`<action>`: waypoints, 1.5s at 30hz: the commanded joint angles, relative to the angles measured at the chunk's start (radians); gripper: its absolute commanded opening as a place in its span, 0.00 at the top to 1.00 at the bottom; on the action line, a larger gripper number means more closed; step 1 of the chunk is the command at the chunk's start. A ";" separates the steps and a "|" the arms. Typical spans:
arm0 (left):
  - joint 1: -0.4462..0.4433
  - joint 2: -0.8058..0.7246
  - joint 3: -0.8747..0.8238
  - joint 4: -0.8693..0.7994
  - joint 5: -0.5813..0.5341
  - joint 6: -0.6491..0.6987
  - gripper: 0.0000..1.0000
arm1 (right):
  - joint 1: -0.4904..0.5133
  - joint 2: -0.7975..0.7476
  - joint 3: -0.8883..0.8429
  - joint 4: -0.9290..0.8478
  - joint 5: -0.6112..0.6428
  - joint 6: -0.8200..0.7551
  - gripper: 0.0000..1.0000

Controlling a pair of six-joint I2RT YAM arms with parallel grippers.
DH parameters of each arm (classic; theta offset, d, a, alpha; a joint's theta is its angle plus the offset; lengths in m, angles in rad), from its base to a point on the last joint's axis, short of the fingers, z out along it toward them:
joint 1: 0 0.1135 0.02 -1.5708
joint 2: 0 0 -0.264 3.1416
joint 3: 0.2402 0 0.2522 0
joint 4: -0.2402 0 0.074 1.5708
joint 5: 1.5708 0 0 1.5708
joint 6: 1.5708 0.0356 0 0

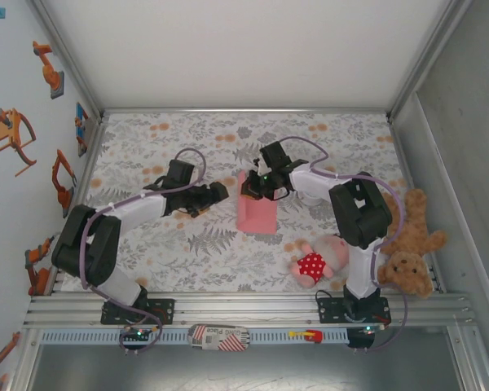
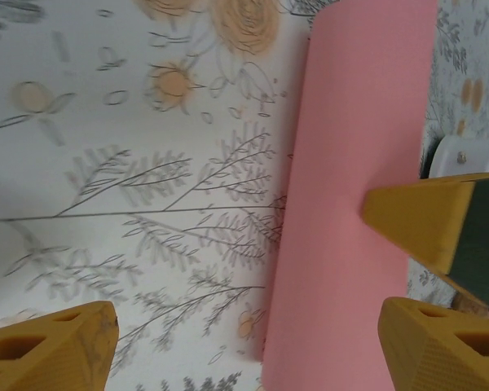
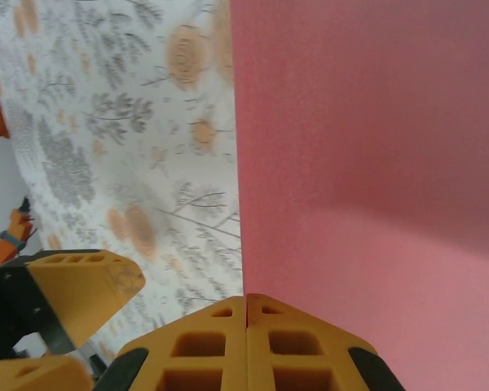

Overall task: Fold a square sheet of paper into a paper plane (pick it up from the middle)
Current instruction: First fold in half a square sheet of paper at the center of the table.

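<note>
Pink sheet [image 1: 257, 213] mid tabletop [image 1: 147, 138], near part flat on the floral cloth, left side lifted off it and curling up toward right hand [image 1: 251, 192]

Right hand: fingers pressed together, no gap, seam in line with the sheet's left edge in right wrist view, pink surface [image 3: 367, 163] running right up to the fingertips; clamped on pink sheet at its lifted left edge, as far as can be told

Left hand [image 1: 222, 194] just beside the sheet's left side, low over tabletop, pointing at right hand. Fingers wide apart, nothing held; in left wrist view one finger [image 2: 49, 346] over bare cloth, the other [image 2: 444, 342] over the pink, sheet's long left edge running between them. Cannot tell if the fingers touch the paper

Third orange fingertip [image 2: 424, 220] in from the right over the sheet in left wrist view, belonging to right hand

Pink plush doll [image 1: 318, 262] in red dotted dress lying at near right of tabletop, well apart from the sheet. Brown teddy bear [image 1: 411, 244] just right of it by the right arm's base, against the side wall
</note>
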 commanded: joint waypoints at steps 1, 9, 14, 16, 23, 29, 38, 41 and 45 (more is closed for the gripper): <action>-0.020 0.042 0.053 0.009 -0.012 -0.012 0.18 | -0.015 -0.016 -0.029 0.020 0.052 -0.029 1.00; -0.006 0.021 0.048 -0.024 -0.102 -0.037 0.19 | -0.015 -0.044 -0.041 0.092 -0.043 -0.002 1.00; 0.066 -0.068 -0.030 0.003 -0.127 -0.080 0.19 | 0.014 -0.028 -0.032 0.225 -0.132 0.103 1.00; 0.107 -0.109 -0.075 0.034 -0.113 -0.100 0.18 | 0.027 -0.019 -0.032 0.302 -0.172 0.160 1.00; 0.163 -0.194 -0.151 0.077 -0.071 -0.110 0.15 | 0.040 -0.006 -0.087 0.605 -0.274 0.330 1.00; 0.161 -0.175 -0.182 0.136 -0.023 -0.125 0.14 | 0.033 0.048 -0.127 0.591 -0.259 0.307 1.00; 0.111 -0.108 -0.162 0.125 0.012 -0.091 0.14 | 0.018 0.084 -0.096 0.396 -0.181 0.105 1.00; 0.070 -0.077 -0.128 0.083 -0.011 -0.064 0.15 | 0.006 0.099 -0.098 0.378 -0.163 0.075 1.00; 0.028 -0.035 -0.084 0.047 -0.031 -0.049 0.17 | 0.000 0.106 -0.089 0.349 -0.156 0.046 1.00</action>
